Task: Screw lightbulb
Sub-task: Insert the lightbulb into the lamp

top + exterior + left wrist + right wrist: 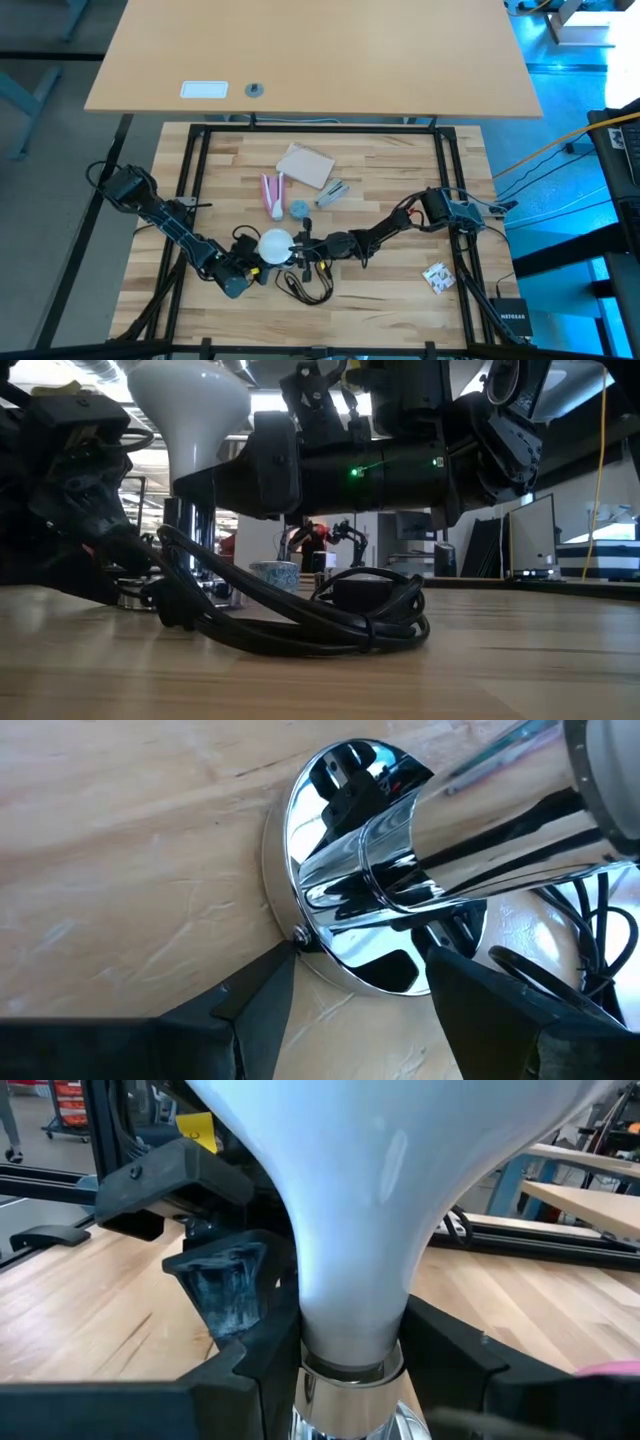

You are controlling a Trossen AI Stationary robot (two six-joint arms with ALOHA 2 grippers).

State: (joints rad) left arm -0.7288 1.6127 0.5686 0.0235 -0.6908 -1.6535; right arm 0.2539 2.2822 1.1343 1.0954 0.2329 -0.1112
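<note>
1 lightbulb (345,1230), 2 claws gripping.

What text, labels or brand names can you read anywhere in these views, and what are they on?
"NETGEAR": on the small black box on the table's right corner, high view; small, only just readable.
The white label on the far desk: no print readable.
The small printed packet near the right arm: markings too small to read.

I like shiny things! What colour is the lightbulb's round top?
White. The lightbulb shows best in the right wrist view.
</note>
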